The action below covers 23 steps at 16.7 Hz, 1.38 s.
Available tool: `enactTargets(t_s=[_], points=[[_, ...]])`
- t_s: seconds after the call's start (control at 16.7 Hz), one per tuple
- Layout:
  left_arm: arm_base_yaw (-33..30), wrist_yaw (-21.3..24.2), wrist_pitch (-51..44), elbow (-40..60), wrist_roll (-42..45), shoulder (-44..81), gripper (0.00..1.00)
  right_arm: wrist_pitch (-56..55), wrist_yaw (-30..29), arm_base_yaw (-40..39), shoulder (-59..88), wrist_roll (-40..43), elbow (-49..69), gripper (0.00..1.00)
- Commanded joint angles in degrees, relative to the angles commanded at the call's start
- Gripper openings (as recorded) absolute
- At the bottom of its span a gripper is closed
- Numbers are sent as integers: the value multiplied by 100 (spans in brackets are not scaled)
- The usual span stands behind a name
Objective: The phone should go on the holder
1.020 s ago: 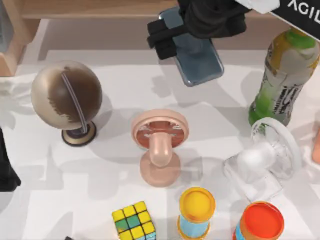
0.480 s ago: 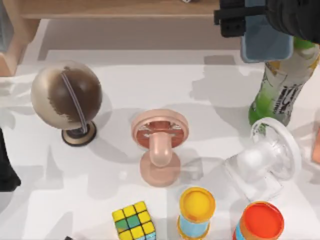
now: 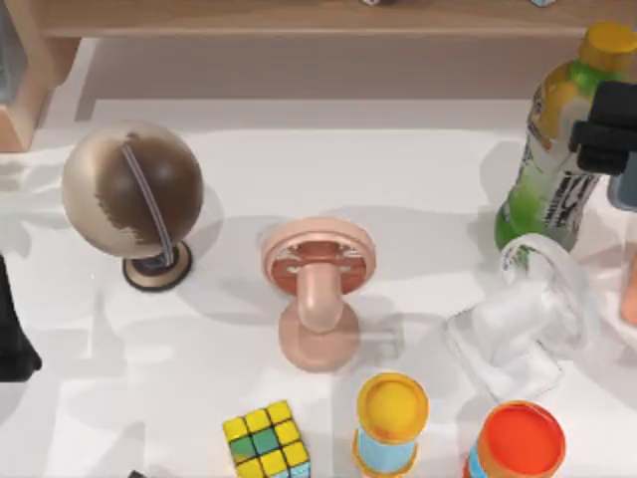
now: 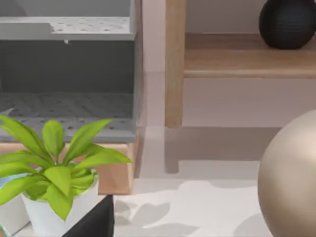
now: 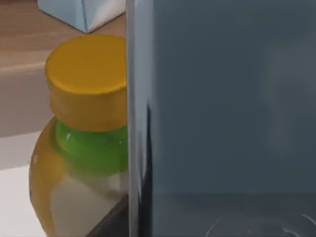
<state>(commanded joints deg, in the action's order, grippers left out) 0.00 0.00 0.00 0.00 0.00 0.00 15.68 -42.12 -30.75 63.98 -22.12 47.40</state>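
The pink holder (image 3: pixel 318 271) stands upright at the middle of the table, with nothing on its round cradle. At the table's right edge my right gripper (image 3: pixel 609 144) is shut on the phone (image 3: pixel 625 187), a slate-grey slab of which a thin strip shows beside the green bottle (image 3: pixel 555 149). Up close in the right wrist view, the phone (image 5: pixel 222 108) stands in front of the bottle's yellow cap (image 5: pixel 86 79). The gripper is well to the right of the holder and apart from it. My left arm (image 3: pixel 10 334) sits parked at the left edge.
A globe (image 3: pixel 132 194) stands left of the holder and a white fan (image 3: pixel 528 319) to its right. Along the front are a puzzle cube (image 3: pixel 267 440), a yellow-lidded can (image 3: pixel 392 418) and an orange-lidded can (image 3: pixel 518 443). A wooden shelf (image 3: pixel 299 18) runs across the back.
My right gripper has carried the phone from the back middle of the table rightward and forward to the right edge, past the green bottle. The holder and left arm have not moved.
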Motion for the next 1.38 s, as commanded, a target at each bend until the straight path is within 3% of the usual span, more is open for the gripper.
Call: enactTargets(t_s=[0.3, 0.54, 0.96, 1.38], points=[[0, 0, 0, 0, 0, 0, 100, -772, -537, 275, -745, -250, -1521, 0], [0, 0, 0, 0, 0, 0, 100, -1027, -708, 377, -960, -342, -2031, 0], [0, 0, 0, 0, 0, 0, 100, -1102, -676, 397, -926, -334, -2012, 0], [0, 0, 0, 0, 0, 0, 100, -2212, -141, 1098, -259, 121, -2056, 0]])
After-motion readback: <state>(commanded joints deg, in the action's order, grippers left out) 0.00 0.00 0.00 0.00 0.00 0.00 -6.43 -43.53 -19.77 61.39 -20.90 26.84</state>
